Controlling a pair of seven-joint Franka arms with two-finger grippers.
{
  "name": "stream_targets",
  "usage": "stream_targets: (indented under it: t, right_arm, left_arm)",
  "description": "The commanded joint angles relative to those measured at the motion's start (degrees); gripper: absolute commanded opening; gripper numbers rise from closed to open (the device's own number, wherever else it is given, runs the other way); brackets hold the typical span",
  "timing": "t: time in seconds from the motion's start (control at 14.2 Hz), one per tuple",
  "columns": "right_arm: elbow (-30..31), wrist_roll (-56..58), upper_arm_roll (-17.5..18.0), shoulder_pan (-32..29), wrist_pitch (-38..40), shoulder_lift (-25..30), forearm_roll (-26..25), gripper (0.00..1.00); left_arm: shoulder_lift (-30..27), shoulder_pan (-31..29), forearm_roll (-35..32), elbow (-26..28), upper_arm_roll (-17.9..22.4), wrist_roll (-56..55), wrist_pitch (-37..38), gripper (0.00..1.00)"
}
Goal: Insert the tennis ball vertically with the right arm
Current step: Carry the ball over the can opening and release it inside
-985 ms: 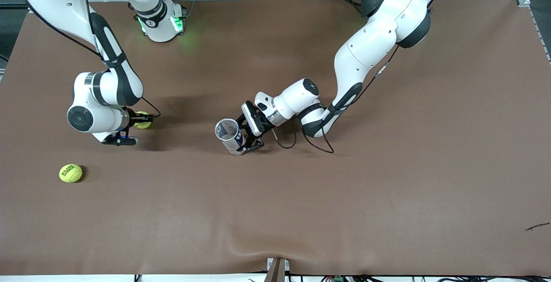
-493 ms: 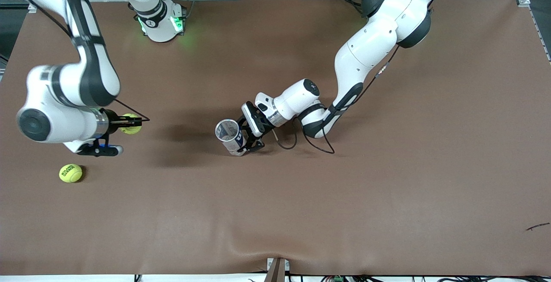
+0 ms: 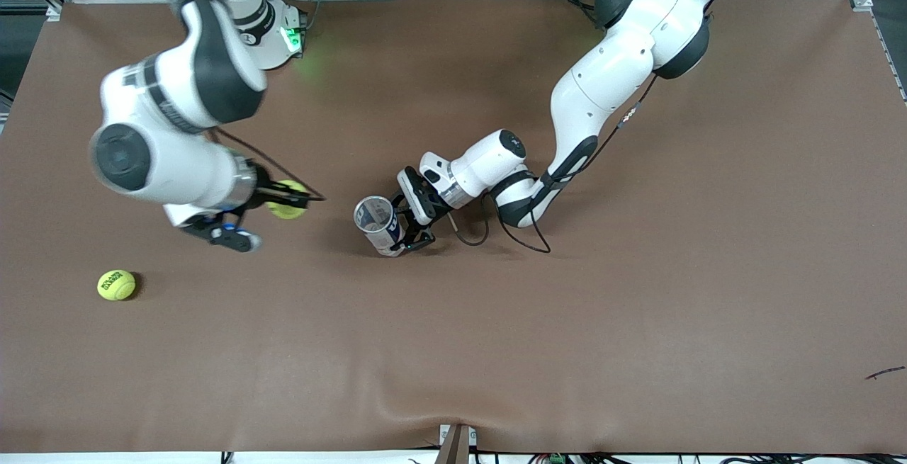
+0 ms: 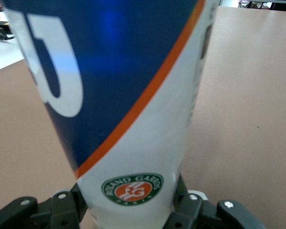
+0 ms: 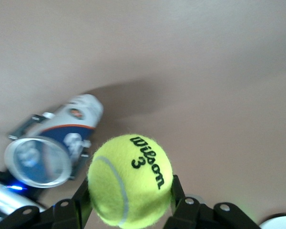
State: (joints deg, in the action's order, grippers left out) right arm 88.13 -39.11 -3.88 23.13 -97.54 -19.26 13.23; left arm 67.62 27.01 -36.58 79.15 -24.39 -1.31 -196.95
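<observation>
The right gripper (image 3: pixel 292 200), clamped on a tennis ball (image 3: pixel 285 200), hung above the table (image 3: pixel 638 308) near the can (image 3: pixel 378 224). The left gripper (image 3: pixel 411 227) was clamped on that can, mouth up. Poor centring could make the ball catch the rim and bounce away.

Colours and markings noted
Held tennis ball (image 5: pixel 130 180) yellow-green, black lettering (white seam); can (image 4: pixel 124 105) blue and white, orange stripe, green-ringed orange badge; second ball (image 3: pixel 116 285) yellow-green; surface (image 3: pixel 567 322) brown.

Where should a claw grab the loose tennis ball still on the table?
From straight above, fingers across its middle. The loose tennis ball is round, sits alone on the table toward the right arm's end, nothing touching it, so any closing direction probably works.
</observation>
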Motion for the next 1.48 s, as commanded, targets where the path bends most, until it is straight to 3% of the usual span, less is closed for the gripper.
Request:
stream_targets:
  t: [0.0,0.21,0.56,0.63,0.7,0.77,1.13,1.41]
  right_arm:
    - [-2.79,-9.81,-0.61,3.4,-3.43,-2.97,2.68,0.22]
    - [-2.79,-17.04,-0.69,5.87,-7.3,-4.47,7.16,0.22]
    - [-2.79,-17.32,-0.69,7.1,-12.14,-7.28,7.08,0.22]
    - [-2.7,-17.4,-0.69,7.19,-12.41,-7.46,7.08,0.27]
    - [-2.7,-17.41,-0.69,7.19,-12.41,-7.46,7.16,0.58]
    - [-2.61,-17.41,-0.69,7.19,-12.41,-7.46,7.17,1.0]
    - [-2.79,-16.71,-0.96,6.05,-11.8,-6.85,7.08,1.0]
    - [-2.79,-8.92,-1.31,-0.08,-8.74,-5.71,6.2,1.0]
  left_arm:
    - [-1.26,0.5,0.37,0.21,0.66,-0.18,0.61,0.69]
    - [-1.26,0.5,0.2,0.21,0.66,-0.18,0.52,0.69]
    - [-1.26,0.5,0.2,0.21,0.66,-0.18,0.43,0.69]
    - [-1.26,0.41,0.11,0.21,0.66,-0.18,0.43,0.69]
    - [-1.26,0.41,0.11,0.21,0.66,-0.18,0.34,0.69]
    - [-1.26,0.41,0.11,0.21,0.66,-0.1,0.34,0.69]
    - [-1.26,0.32,0.02,0.21,0.66,-0.1,0.34,0.69]
    - [-1.26,0.23,-0.07,0.21,0.66,0.08,0.17,0.7]
